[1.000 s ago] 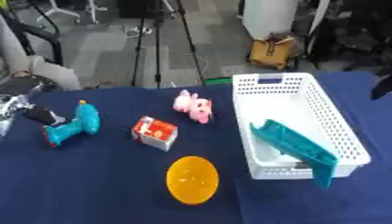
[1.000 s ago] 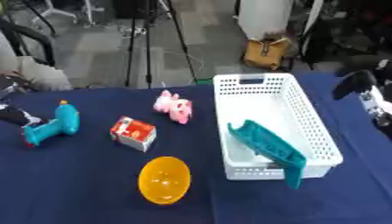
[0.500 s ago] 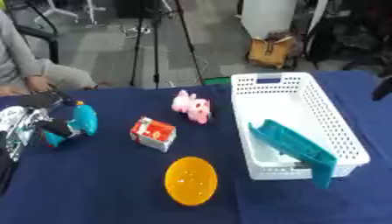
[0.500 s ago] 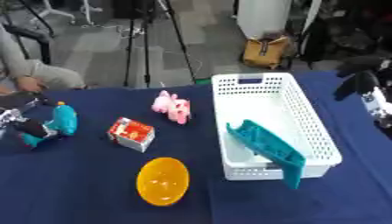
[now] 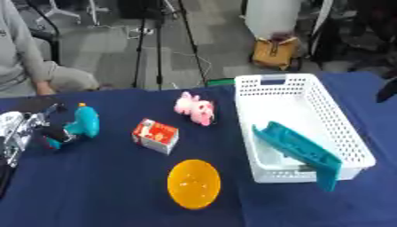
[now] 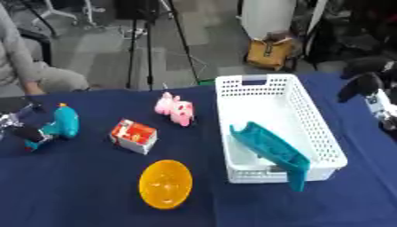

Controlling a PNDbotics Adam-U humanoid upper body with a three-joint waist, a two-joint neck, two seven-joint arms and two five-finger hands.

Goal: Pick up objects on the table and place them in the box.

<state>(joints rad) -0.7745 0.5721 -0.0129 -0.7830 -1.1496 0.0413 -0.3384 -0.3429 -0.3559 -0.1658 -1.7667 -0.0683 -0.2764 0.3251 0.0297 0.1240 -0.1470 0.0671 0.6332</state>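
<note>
A teal toy drill [image 5: 80,125] lies at the table's left, its base pointing left. My left hand [image 5: 17,133] is at the left edge, right beside that base; whether it touches the drill is unclear. A red and white carton [image 5: 155,135] sits near the middle, with a pink plush toy [image 5: 195,109] behind it and an orange bowl [image 5: 194,184] in front. The white basket [image 5: 338,128] stands on the right, and a teal flat piece [image 5: 298,151] leans over its front rim. My right hand [image 6: 363,85] hangs at the right edge, beyond the basket, holding nothing.
The table is covered in dark blue cloth [image 5: 108,195]. A person sits past the far left corner, touching nothing on the table. Tripod legs and a yellow bag [image 5: 273,52] stand on the floor behind the table.
My left hand has come in from the left edge and lowered beside the drill's base. The drill and the other objects have stayed put. The right hand has not moved.
</note>
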